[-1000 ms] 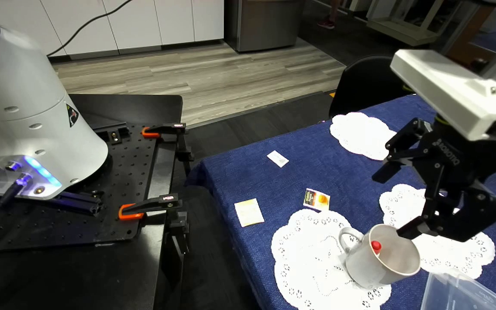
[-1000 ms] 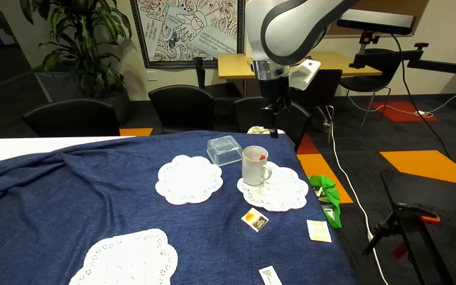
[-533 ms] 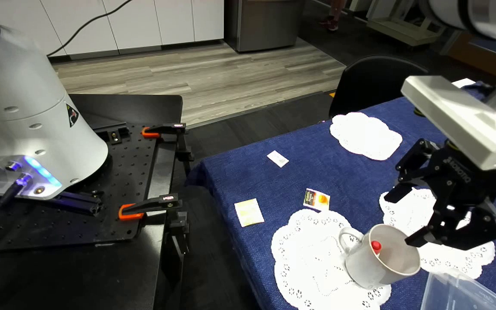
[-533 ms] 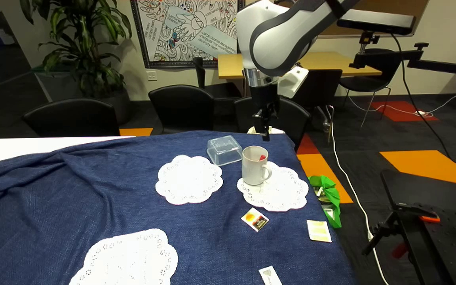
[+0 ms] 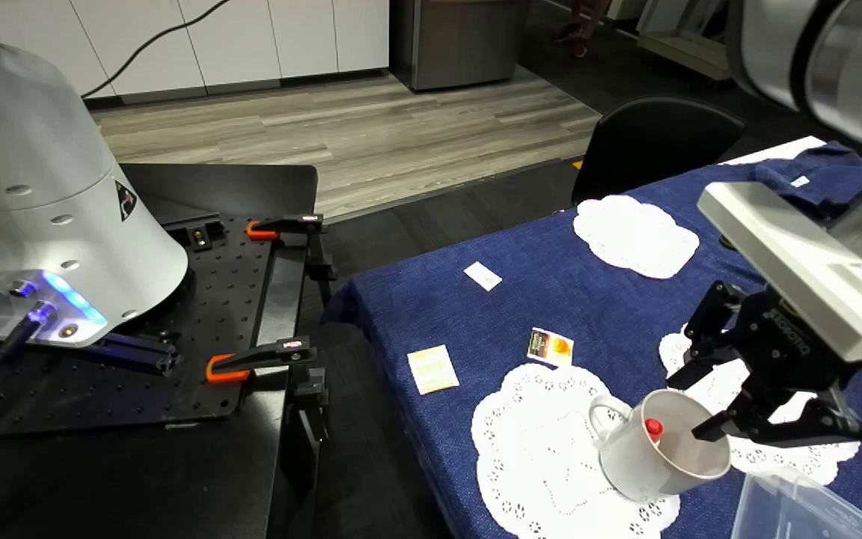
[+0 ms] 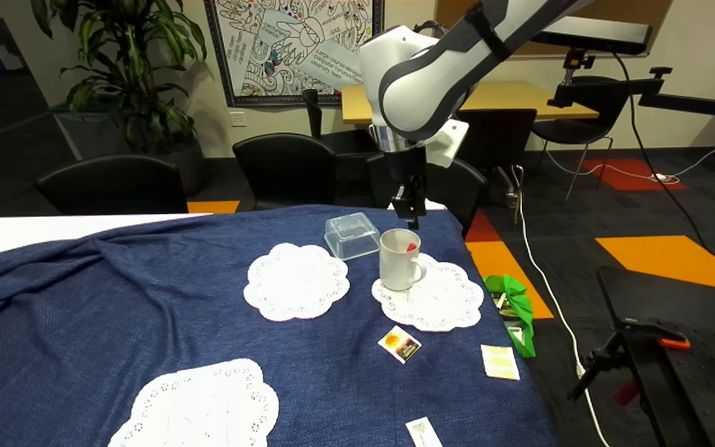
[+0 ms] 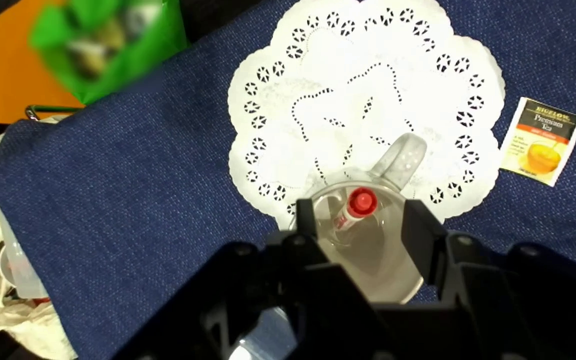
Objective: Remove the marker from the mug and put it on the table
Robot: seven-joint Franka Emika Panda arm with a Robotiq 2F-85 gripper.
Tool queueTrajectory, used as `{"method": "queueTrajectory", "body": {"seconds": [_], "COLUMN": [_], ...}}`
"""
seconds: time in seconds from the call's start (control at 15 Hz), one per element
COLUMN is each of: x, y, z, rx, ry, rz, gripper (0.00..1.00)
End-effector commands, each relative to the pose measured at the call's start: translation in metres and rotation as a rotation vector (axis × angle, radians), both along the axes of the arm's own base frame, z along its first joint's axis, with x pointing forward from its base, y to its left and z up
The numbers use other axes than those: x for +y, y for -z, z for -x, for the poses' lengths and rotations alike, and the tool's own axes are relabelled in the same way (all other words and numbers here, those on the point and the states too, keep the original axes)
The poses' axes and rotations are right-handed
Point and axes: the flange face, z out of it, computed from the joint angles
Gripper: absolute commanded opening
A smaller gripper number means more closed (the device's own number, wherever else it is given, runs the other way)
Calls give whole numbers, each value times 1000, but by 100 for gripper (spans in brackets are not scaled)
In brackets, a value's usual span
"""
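Note:
Inside the white mug [image 5: 659, 468] the marker [image 7: 362, 202] leans toward the handle side, its red end up and a white, red-lettered body below it. In both exterior views only that red end shows, near the rim. The mug stands on a lace doily on the navy cloth of the table [image 6: 326, 354]. Just above the mug's mouth hangs my gripper [image 7: 359, 210], pointing down. Its jaws are partly apart, and the marker's red end appears between them in the wrist view without contact with either finger. In an exterior view the fingertips [image 6: 412, 222] sit slightly above the rim.
A clear plastic box [image 6: 352, 236] stands close to the mug. Flat doilies [image 6: 295, 282], a tea packet [image 6: 400, 343], a yellowish packet [image 6: 500, 362] and a small white packet [image 6: 422, 431] lie around on the cloth. A green bag [image 6: 512, 313] is beyond the table edge.
My gripper has come down toward the mug's mouth, and its fingers have drawn closer together. The mug and the marker have stayed put.

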Motion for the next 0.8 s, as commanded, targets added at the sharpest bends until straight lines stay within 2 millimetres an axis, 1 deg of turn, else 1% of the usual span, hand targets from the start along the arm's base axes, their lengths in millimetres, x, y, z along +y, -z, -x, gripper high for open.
{"method": "queueTrajectory", "body": {"seconds": [0.0, 0.33, 0.4, 0.47, 0.53, 0.6, 0.73], "x": [-5, -6, -6, -6, -3, -3, -3], "y": [12, 33, 37, 42, 39, 42, 44], "z": [-11, -14, -14, -13, -9, -8, -8], "rx": [-23, -63, -64, -63, -42, -38, -35], "ry": [-55, -84, -84, -78, -69, -69, -69], "rz": [-16, -23, -23, -26, -9, -11, -11], "gripper": [45, 47, 54, 63, 76, 57, 73]}}
